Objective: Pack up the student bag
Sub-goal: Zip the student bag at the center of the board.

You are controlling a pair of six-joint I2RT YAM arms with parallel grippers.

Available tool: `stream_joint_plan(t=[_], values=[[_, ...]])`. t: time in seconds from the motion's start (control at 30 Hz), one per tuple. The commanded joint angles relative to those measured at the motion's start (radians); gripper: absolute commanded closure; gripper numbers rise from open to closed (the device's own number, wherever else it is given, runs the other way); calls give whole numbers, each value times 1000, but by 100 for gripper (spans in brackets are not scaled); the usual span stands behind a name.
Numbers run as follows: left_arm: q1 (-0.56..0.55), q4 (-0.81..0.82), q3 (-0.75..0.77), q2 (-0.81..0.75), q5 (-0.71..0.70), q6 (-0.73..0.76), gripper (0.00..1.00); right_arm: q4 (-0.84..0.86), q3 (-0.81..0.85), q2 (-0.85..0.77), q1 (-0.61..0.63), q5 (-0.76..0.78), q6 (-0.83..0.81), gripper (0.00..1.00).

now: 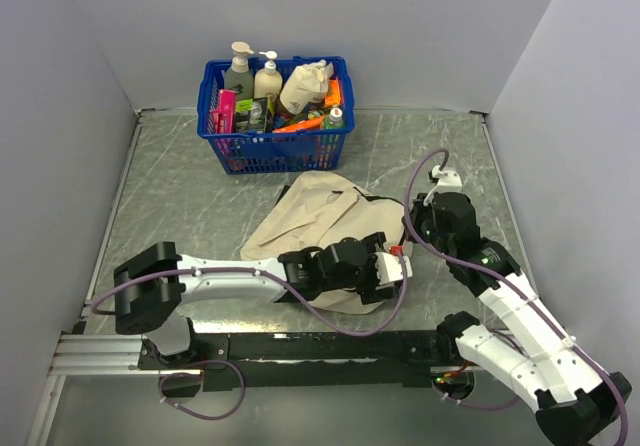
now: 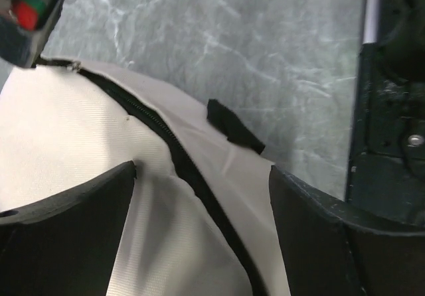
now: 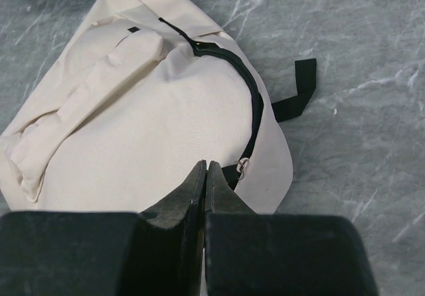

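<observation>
One blue basket (image 1: pixel 280 152) stands at the far edge of the table (image 1: pixel 170 206), crammed with goods, two pump bottles (image 1: pixel 240 67) among them. One beige bag (image 1: pixel 310 221) lies flat just in front of it. The left claw (image 2: pixel 202 173) gapes wide over the bag's zipper (image 2: pixel 179 156), gripping nothing. The right claw (image 3: pixel 204 170) is pinched together beside the bag's edge, holding the black tab at the zipper's end.

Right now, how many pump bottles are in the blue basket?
2. One pump bottle stands at the back left corner of the blue basket; the other pump bottle just right of it. More may be hidden beneath.
</observation>
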Motion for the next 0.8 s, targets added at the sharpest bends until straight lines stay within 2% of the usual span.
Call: stream_joint_plan(t=[0.0,0.1,0.2,0.3,0.33,0.4,0.43,0.47,0.57,0.63,0.73,0.77], values=[[-9,67,16,12,-127,-28,14,51,32,-45,10,-55,19,100],[-21,91,21,26,-196,-11,16,45,24,-64,11,-79,20,100],[-24,100,21,38,-198,-2,21,45,17,-74,10,-108,27,100],[-26,99,12,38,-155,27,42,39,12,-73,11,-113,30,100],[-27,99,3,37,-120,45,52,34,12,-71,10,-110,31,100],[-30,85,-3,26,-75,52,63,33,9,-68,11,-96,31,100],[-30,81,-7,18,-25,58,74,31,7,-64,10,-72,28,100],[-32,68,-11,-2,11,65,78,28,9,-59,7,-59,25,100],[-32,47,-33,-51,150,127,87,28,21,-32,-1,5,7,100],[-34,-8,-30,-71,218,200,98,24,36,-1,-15,59,-2,100],[-34,-160,48,-91,359,298,99,37,52,31,-36,92,-10,100],[-35,-223,74,-89,449,331,99,43,55,39,-41,123,-9,100]])
